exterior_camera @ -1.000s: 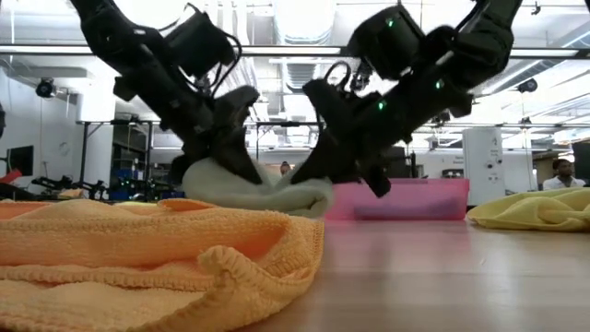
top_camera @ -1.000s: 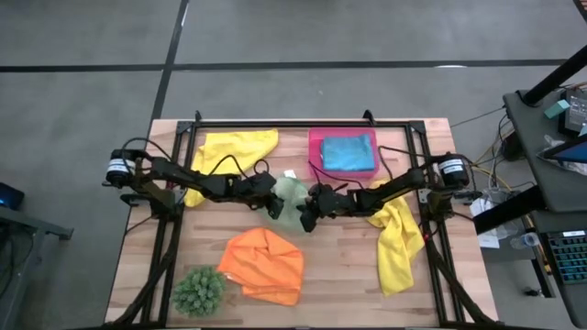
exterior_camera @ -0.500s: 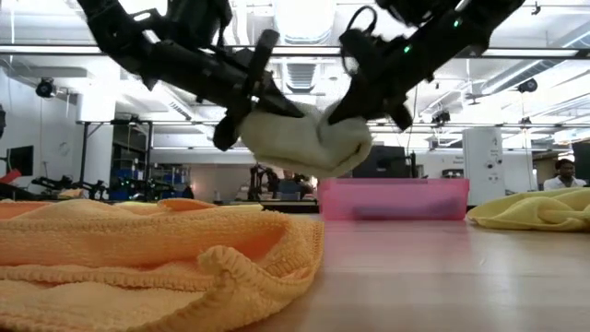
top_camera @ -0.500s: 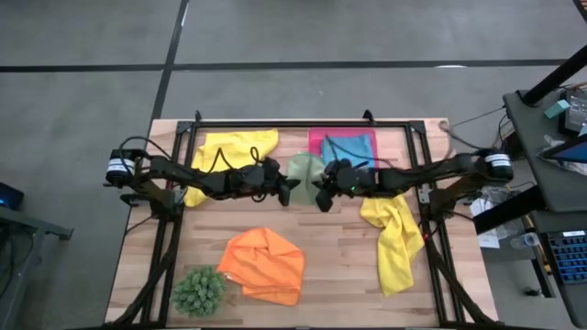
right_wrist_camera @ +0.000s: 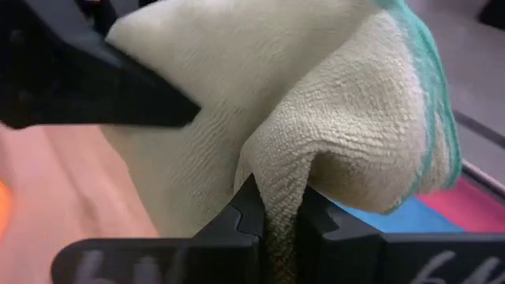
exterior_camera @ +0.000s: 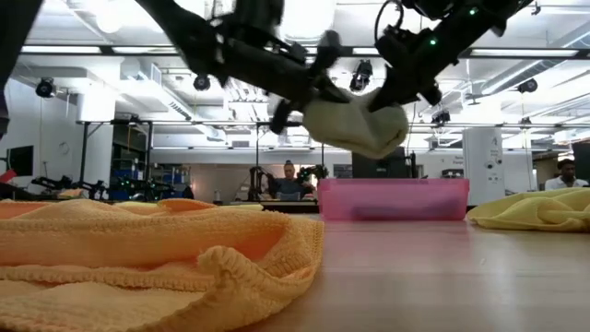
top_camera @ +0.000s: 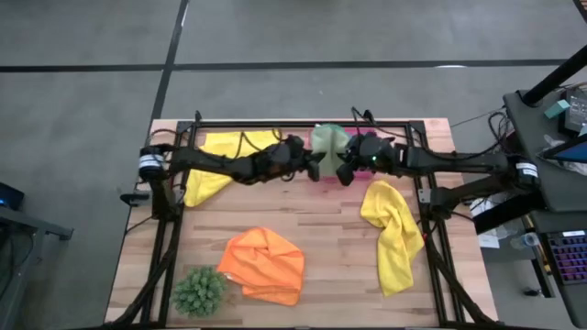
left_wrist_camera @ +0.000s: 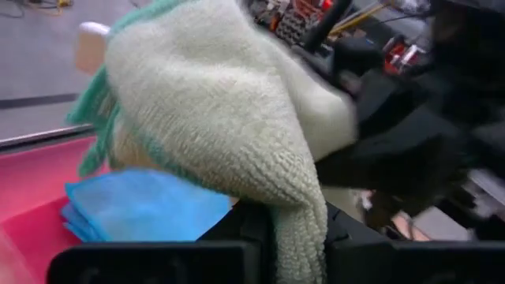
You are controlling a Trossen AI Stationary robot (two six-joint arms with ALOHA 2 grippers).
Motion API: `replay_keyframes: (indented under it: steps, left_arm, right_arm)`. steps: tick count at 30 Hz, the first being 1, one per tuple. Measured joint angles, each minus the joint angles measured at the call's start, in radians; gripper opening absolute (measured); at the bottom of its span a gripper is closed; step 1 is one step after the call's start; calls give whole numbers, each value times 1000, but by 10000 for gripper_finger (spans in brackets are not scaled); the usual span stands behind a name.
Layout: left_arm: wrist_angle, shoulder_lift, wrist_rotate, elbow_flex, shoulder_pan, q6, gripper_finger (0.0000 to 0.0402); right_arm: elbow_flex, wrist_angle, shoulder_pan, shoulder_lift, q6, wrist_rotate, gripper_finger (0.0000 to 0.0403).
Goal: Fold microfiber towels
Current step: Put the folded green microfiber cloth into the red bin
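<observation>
Sage green towel (top_camera: 326,140) hangs in the air over the pink tray (exterior_camera: 392,198), clamped at one side by the left pincer (top_camera: 312,165) and at the other by the right pincer (top_camera: 344,170), both pinched tight on its cloth. Only the wrist views show the turquoise towel (left_wrist_camera: 146,205) lying in the tray beneath

One camera hangs overhead and looks straight down on the whole table (top_camera: 303,229); another sits at tabletop height, gazing level across it into the room. Both wrist cameras press close against the same sage green towel (left_wrist_camera: 229,118) over the pink tray (exterior_camera: 392,198).
</observation>
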Motion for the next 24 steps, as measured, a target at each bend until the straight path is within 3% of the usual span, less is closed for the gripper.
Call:
replay_keyframes:
  steps: [10, 16, 24]
  left_arm:
    - [-18, 228, 3, 236, 66, -72, 18]
    - [-161, 272, 8, 327, 98, -153, 18]
    - [-208, 279, 14, 335, 148, -274, 18]
  right_arm:
    - [119, -258, -162, 4, -105, -42, 18]
    - [155, -299, -270, 73, -165, -156, 18]
    - [194, -344, -407, 176, -246, -249, 18]
